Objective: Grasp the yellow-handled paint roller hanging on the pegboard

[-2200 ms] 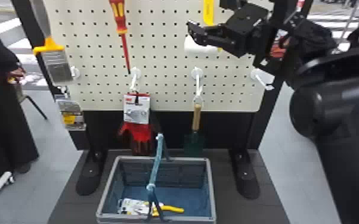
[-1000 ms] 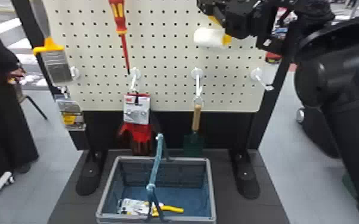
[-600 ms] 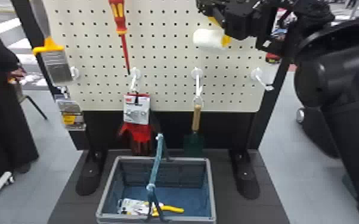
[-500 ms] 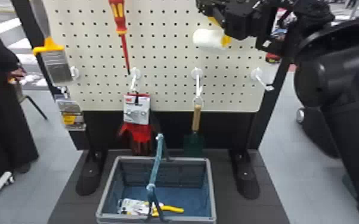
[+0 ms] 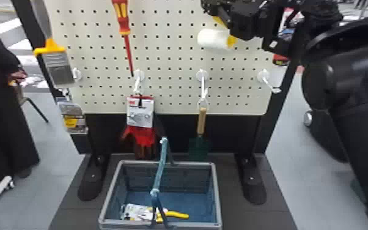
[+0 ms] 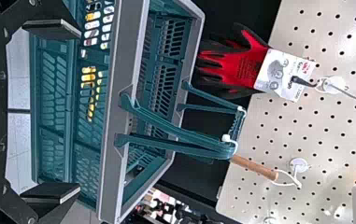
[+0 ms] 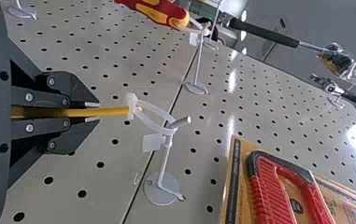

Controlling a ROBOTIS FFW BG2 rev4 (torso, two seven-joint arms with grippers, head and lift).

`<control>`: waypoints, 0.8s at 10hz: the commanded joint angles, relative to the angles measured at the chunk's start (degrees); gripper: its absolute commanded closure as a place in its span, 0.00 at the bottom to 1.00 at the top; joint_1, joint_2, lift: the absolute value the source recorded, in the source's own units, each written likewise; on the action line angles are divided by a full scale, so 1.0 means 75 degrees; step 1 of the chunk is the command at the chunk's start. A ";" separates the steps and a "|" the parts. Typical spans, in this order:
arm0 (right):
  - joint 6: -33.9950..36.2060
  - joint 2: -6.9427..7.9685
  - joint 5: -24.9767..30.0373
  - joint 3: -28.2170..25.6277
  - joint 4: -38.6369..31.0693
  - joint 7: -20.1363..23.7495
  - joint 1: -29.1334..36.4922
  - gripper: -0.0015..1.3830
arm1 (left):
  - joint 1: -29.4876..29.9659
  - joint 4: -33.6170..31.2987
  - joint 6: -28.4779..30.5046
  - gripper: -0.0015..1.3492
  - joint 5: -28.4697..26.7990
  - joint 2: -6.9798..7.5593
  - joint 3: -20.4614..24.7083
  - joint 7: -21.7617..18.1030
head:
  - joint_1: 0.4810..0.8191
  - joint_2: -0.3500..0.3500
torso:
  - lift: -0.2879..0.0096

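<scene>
Right gripper (image 5: 226, 13) I find at 1 o'clock on the pegboard (image 5: 162, 61), with the paint roller (image 5: 212, 38) at its 7 o'clock. By the right wrist camera, its fingers (image 7: 59, 93) are closed on the yellow handle (image 7: 110, 112), whose long axis points to the hook (image 7: 166, 149). Left gripper (image 6: 73, 109), wide open, faces the basket's side, well apart from the roller.

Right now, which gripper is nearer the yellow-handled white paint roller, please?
Right. The right gripper grips the paint roller handle; the left gripper faces the teal plastic basket.
</scene>
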 commanded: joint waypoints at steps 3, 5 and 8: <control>0.0003 -0.0003 -0.0047 0.0000 0.0037 0.0006 -0.0009 0.87 | 0.0000 -0.0003 0.0016 0.11 0.0008 0.0000 -0.0005 0.0000 | 0.20 0.50 | 0.63; 0.0003 -0.0003 -0.0082 0.0000 0.0037 0.0006 -0.0009 0.87 | 0.0000 -0.0003 0.0016 0.11 0.0008 0.0000 -0.0005 0.0000 | 0.20 0.50 | 0.63; 0.0003 -0.0003 -0.0141 0.0000 -0.0056 0.0006 0.0024 0.87 | 0.0000 -0.0003 0.0004 0.11 0.0008 0.0000 -0.0005 -0.0012 | 0.20 0.50 | 0.63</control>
